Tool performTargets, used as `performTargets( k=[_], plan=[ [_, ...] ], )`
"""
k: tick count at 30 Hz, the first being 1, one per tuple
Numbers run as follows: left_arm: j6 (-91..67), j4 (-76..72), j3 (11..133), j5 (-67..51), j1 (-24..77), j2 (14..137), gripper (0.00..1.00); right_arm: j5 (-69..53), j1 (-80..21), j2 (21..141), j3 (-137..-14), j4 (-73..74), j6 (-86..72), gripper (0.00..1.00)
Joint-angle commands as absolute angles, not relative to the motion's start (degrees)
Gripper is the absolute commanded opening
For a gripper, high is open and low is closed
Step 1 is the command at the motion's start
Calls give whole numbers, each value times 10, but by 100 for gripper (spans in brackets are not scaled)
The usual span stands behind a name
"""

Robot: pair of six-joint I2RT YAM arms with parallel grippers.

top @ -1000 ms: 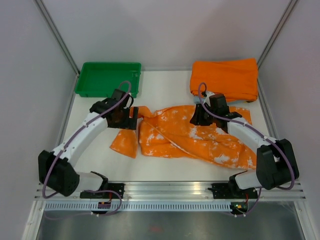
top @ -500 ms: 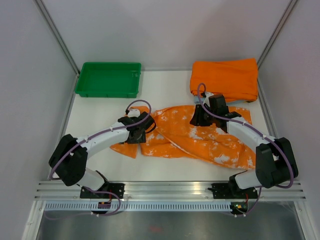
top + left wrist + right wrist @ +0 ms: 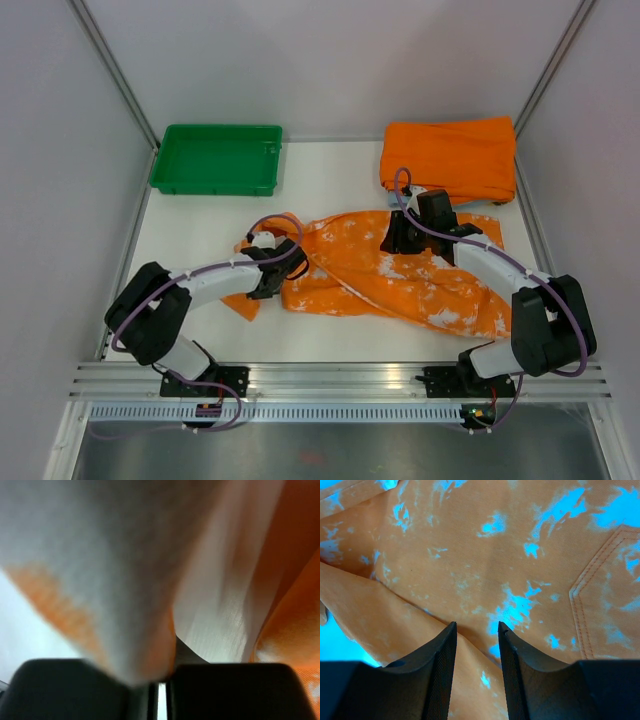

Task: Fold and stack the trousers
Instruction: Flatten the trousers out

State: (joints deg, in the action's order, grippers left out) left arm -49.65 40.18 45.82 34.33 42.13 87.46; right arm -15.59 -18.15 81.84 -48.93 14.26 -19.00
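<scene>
The trousers (image 3: 400, 270), orange with white splashes, lie crumpled across the middle of the table. My left gripper (image 3: 287, 262) sits low on their left end. In the left wrist view its jaws (image 3: 159, 685) are nearly together, with blurred cloth (image 3: 220, 605) bunched over and into them. My right gripper (image 3: 393, 238) hovers over the upper middle of the trousers. In the right wrist view its fingers (image 3: 476, 626) stand apart, tips above the cloth (image 3: 495, 555), with a low fold running between them and a pocket seam to the right.
A green tray (image 3: 215, 158) stands at the back left. A plain orange folded cloth (image 3: 450, 155) lies at the back right, just behind my right gripper. Slanted frame posts flank the table, and a metal rail (image 3: 340, 375) runs along the near edge.
My left arm has come down and a little nearer, and its jaws have closed on the cloth. The left leg end is now bunched narrower. The right arm has not moved.
</scene>
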Motion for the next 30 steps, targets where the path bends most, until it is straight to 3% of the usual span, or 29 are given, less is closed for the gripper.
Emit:
performTargets(
  k=[1, 7, 11, 12, 23, 30],
  plan=[
    [-454, 410, 502, 364, 420, 868, 2, -153, -183, 821, -517, 144, -177, 46],
    [-101, 419, 639, 281, 361, 774, 2, -149, -184, 824, -525, 147, -176, 46],
    [60, 404, 716, 44, 258, 714, 2, -151, -184, 841, -540, 157, -175, 46],
    [97, 435, 732, 31, 230, 717, 2, -153, -184, 844, -544, 162, -172, 45],
    [279, 713, 929, -262, 65, 953, 2, -151, -184, 860, -600, 175, -178, 45],
    [270, 729, 930, -204, 1, 1041, 2, -132, -192, 860, -586, 131, -194, 45]
  ],
)
